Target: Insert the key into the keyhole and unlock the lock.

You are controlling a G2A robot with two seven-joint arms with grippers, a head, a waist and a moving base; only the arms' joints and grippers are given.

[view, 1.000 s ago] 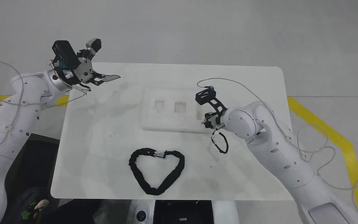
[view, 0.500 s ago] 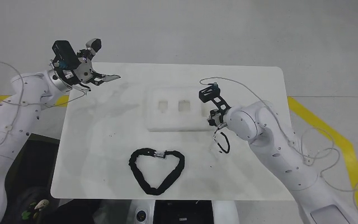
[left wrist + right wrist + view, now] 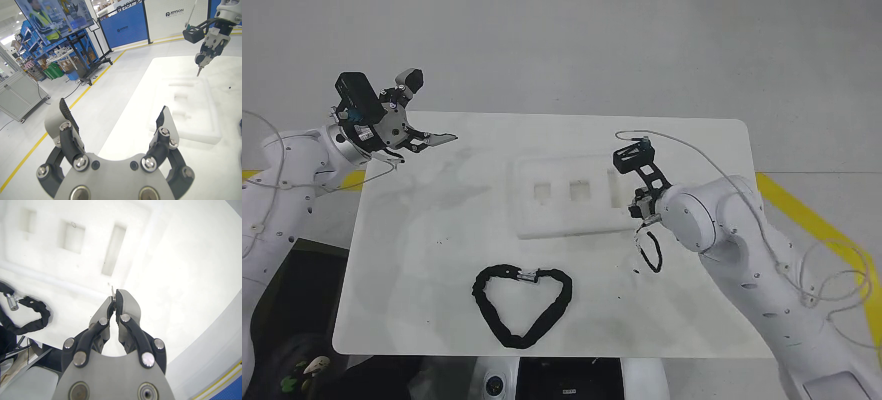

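Note:
A black chain lock point(image 3: 522, 305) lies in a loop near the table's front edge, its silver lock cylinder point(image 3: 533, 275) at the top of the loop. In the right wrist view the cylinder point(image 3: 11, 303) and chain point(image 3: 30, 315) lie off to one side. My right gripper point(image 3: 113, 301) is shut on a small metal key point(image 3: 112, 293), held above the right end of a white foam tray point(image 3: 527, 215). The left wrist view shows that key point(image 3: 198, 73) pointing down from the right gripper point(image 3: 200, 64). My left gripper point(image 3: 113, 111) hangs open at the table's far-left corner point(image 3: 432, 108).
The foam tray point(image 3: 47, 279) has several rectangular recesses, and its long narrow slot point(image 3: 113, 251) lies just beyond the key. A black cable loop point(image 3: 647, 252) hangs under the right arm. The table's right edge point(image 3: 217, 317) curves close by.
My right gripper has moved to the right and a little toward the table's far side with the key. The foam tray has shifted slightly to the right. The left arm is still.

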